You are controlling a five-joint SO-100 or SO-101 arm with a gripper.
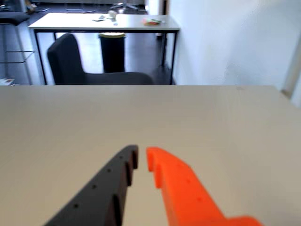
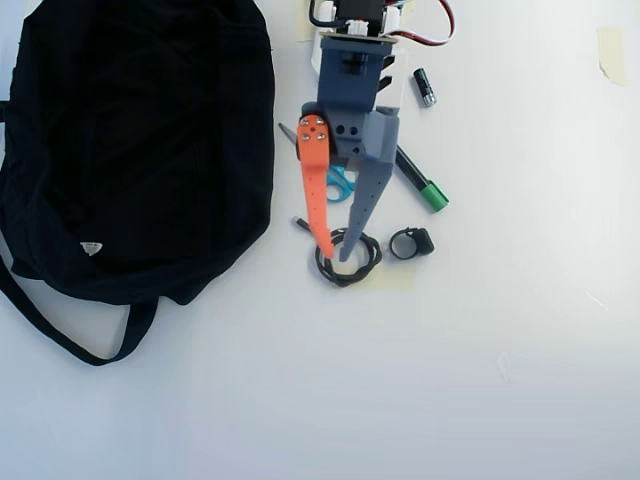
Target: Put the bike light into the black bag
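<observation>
The bike light, a tiny black loop strap with a blocky body, lies on the white table just right of my gripper's tips in the overhead view. The black bag lies at the left, large and soft, with a white triangular label and a long strap. My gripper has an orange and a grey finger; it hangs over a coiled black cable. Its jaws are almost together and hold nothing. In the wrist view the gripper points across bare table; neither the light nor the bag shows there.
A green-capped marker, blue scissors and a small black cylinder lie around the arm. A strip of tape is at the far right. The wrist view shows a dark chair and another table beyond the table edge.
</observation>
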